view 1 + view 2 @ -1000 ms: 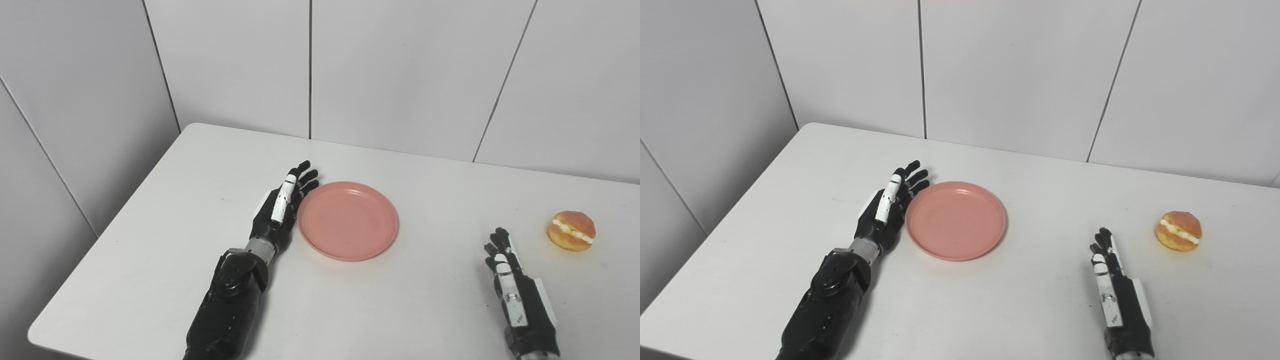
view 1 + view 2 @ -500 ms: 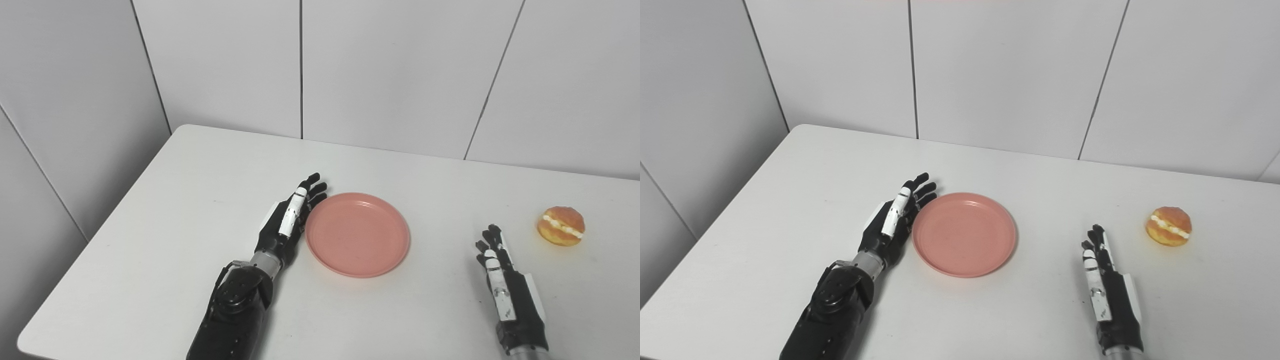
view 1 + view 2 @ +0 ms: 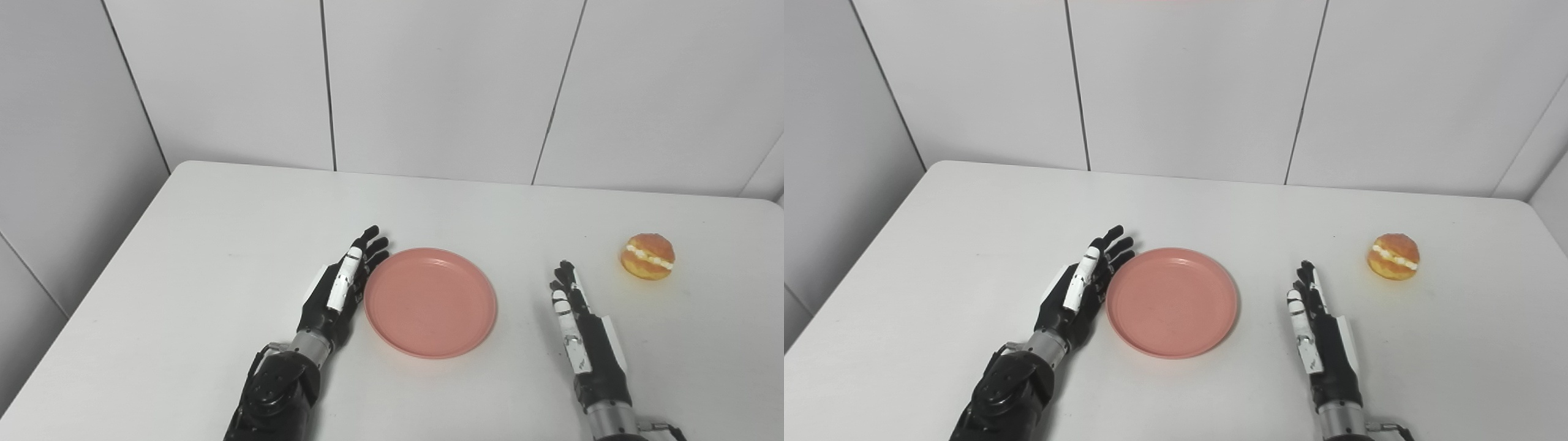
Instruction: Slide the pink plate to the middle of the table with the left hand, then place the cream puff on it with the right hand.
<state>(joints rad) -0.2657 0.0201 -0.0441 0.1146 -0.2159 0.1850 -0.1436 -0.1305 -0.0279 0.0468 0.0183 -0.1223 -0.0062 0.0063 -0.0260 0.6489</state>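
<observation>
your left hand (image 3: 340,288) lies flat-edged, fingers straight and spread, against the left rim of the round, smooth pink plate (image 3: 430,301) near the white table's (image 3: 202,245) middle. your right hand (image 3: 579,324) rests empty, fingers straight and close together. the glossy round cream puff (image 3: 647,256) sits near the right edge.

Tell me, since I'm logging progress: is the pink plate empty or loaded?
Empty. The pink plate shows bare inside; the cream puff sits apart on the table.
</observation>
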